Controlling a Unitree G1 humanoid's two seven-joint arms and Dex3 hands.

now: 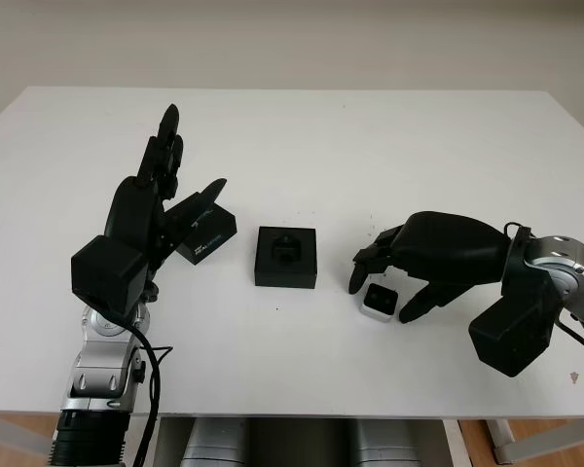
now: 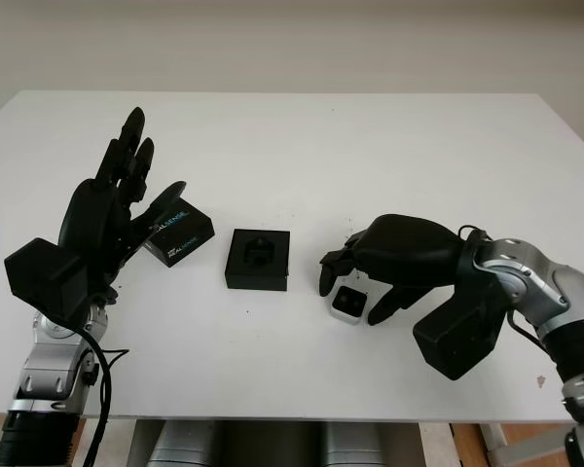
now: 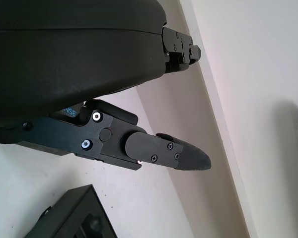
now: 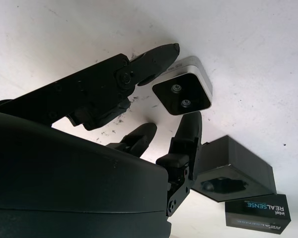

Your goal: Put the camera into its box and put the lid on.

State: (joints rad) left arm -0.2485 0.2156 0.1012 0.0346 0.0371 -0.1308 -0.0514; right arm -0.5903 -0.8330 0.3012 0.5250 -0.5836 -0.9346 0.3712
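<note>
The small silver camera point(image 2: 348, 305), its black face up, sits on the white table point(image 1: 370, 146) right of centre. My right hand point(image 1: 381, 294) is curled over it, with fingers on one side and the thumb on the other, not yet gripping it; the right wrist view shows the camera point(image 4: 183, 93) between them. The open black box point(image 1: 286, 256) with its foam insert stands in the middle. The black lid point(image 1: 206, 234), with printed lettering, lies to its left. My left hand point(image 1: 175, 170) is raised beside the lid, open, holding nothing.
The table's front edge point(image 1: 302, 411) runs close below both arms. Bare white surface stretches behind the box to the far edge.
</note>
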